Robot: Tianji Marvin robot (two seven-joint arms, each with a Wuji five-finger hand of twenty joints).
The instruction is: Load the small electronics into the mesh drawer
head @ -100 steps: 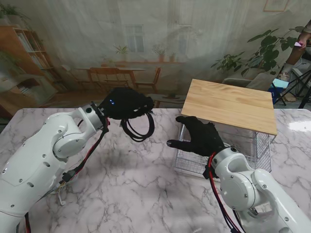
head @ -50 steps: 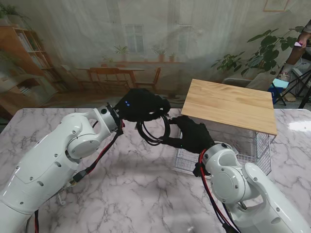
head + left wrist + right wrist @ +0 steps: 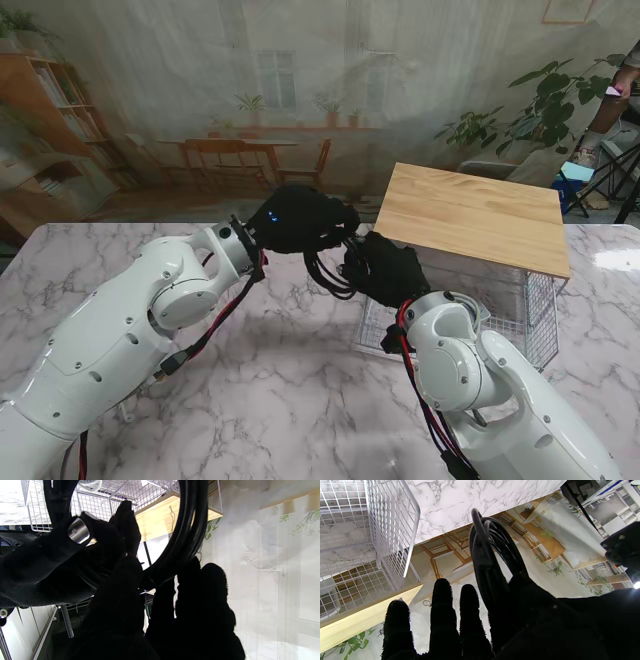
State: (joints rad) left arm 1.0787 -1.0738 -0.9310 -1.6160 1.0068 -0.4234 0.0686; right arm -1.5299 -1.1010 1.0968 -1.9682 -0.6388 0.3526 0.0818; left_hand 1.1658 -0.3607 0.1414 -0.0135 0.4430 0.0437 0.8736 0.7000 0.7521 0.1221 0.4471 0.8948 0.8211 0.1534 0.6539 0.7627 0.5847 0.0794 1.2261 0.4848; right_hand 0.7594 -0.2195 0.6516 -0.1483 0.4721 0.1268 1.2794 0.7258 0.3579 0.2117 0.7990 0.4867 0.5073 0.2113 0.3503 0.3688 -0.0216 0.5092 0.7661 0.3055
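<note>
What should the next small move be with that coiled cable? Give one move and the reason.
Probably close the right hand around the coiled black cable. The left hand holds the coil in the air beside the mesh drawer, and the right wrist view shows the loops lying against the right hand's still-straight fingers, so a handover grip looks ready but unfinished.

Black coiled cable (image 3: 492, 555) against the right robot hand (image 3: 475, 630), mesh drawer (image 3: 392, 530) beside.
</note>
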